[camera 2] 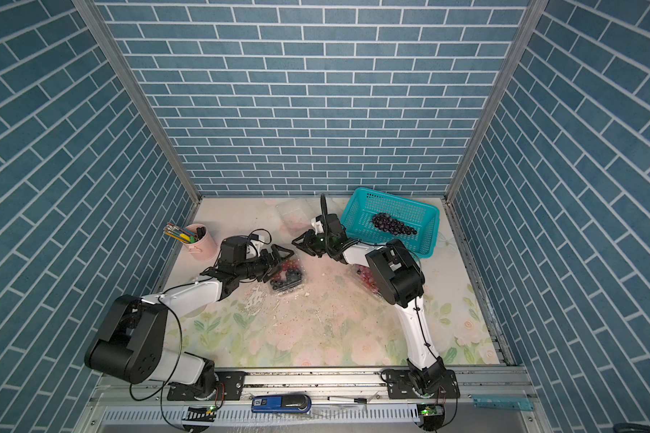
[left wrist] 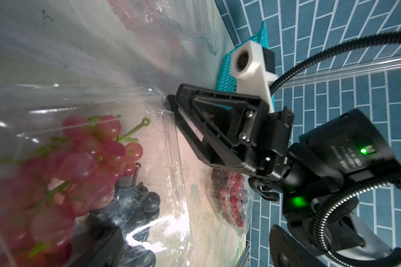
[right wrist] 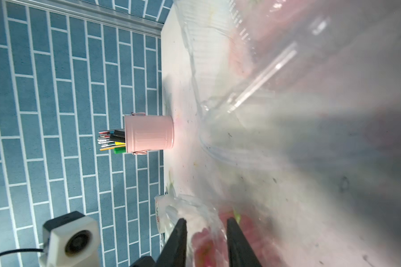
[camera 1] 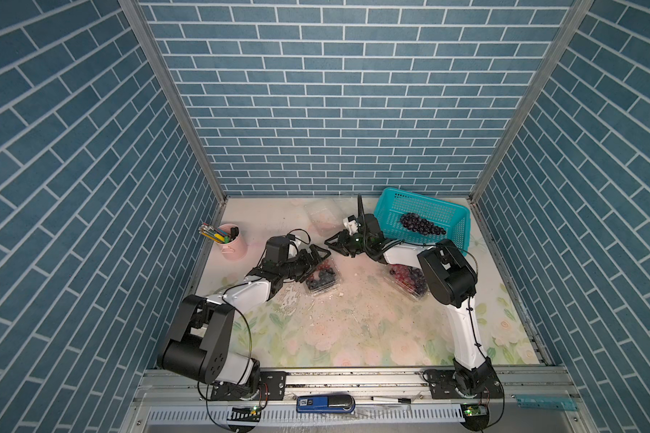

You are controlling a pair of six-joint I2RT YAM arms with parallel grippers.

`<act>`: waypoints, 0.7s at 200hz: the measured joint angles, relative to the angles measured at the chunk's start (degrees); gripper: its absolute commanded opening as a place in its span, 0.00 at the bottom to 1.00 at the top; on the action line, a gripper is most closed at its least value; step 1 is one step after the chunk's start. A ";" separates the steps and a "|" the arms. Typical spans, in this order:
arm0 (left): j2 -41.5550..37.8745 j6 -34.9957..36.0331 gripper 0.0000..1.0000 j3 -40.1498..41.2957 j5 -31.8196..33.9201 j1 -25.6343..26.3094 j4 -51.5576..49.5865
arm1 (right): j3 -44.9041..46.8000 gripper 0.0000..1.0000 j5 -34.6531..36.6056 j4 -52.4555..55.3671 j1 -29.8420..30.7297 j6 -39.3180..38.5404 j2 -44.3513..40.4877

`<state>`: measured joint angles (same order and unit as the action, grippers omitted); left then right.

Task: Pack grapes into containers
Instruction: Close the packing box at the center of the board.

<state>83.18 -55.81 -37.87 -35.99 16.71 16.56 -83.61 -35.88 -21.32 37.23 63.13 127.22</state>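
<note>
Black jaws of the right gripper [right wrist: 205, 221] part-way apart, a gap plainly showing, thin edge of the clear plastic squarish clamshell box [left wrist: 174, 161] between them; actual pinch not discernible. Box body toward 7 o'clock from those jaws in both top views, round glossy red-pink grapes [left wrist: 83, 166] and dark purple berries [left wrist: 134, 201] inside. Wide-spread left gripper [camera 1: 316, 265] over the box's 10 o'clock corner, the nearer arm. Probably next: closing onto that edge.
</note>
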 measured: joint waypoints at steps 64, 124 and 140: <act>-0.74 0.13 1.00 0.79 -0.28 -0.42 0.02 | -3.13 0.31 -1.86 1.27 -0.04 -0.63 3.67; -0.83 0.17 0.99 0.87 -0.31 -0.57 0.02 | -3.10 0.29 -3.17 1.86 -0.50 -0.66 4.48; -0.83 0.17 1.00 0.98 -0.31 -0.63 0.04 | -3.10 0.26 -3.82 1.60 -0.55 -0.63 4.48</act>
<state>82.35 -55.64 -36.88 -36.29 16.08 16.60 -86.72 -39.70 -19.73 36.69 62.50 131.70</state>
